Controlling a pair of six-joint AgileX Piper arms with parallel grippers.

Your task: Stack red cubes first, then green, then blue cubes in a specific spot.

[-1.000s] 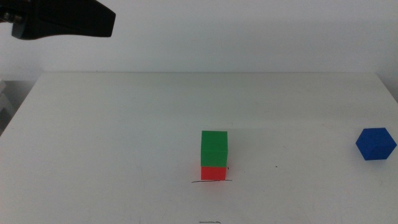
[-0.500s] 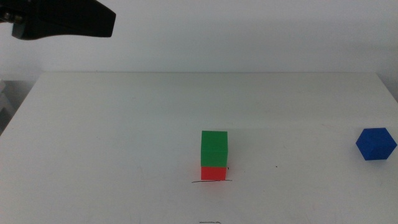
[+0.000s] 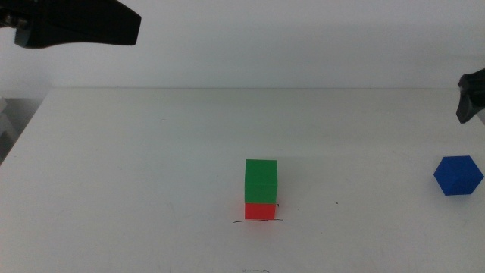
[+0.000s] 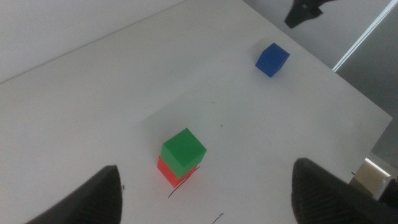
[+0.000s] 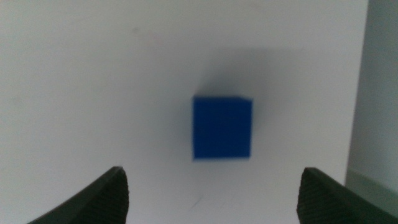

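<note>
The green cube [image 3: 261,180] sits squarely on the red cube [image 3: 260,210], and the pair stands on the thin black pen stroke [image 3: 258,221] near the table's front middle. From the left wrist view the same green cube [image 4: 183,149], red cube [image 4: 166,174] and stroke [image 4: 180,185] show far below my open left gripper [image 4: 205,193], which is held high at the upper left [image 3: 76,26]. The blue cube [image 3: 458,175] lies alone at the right edge. My right gripper [image 5: 211,186] hangs open above the blue cube [image 5: 222,127], its tip just showing [image 3: 471,95].
The white table's right edge [image 5: 357,93] runs close beside the blue cube. A small drawn mark [image 3: 256,271] lies at the table's front edge, and tiny dark dots [image 3: 338,202] sit right of the stack.
The right gripper has come into the middle view at the right edge, above the blue cube. The cubes and the left arm have not moved.
</note>
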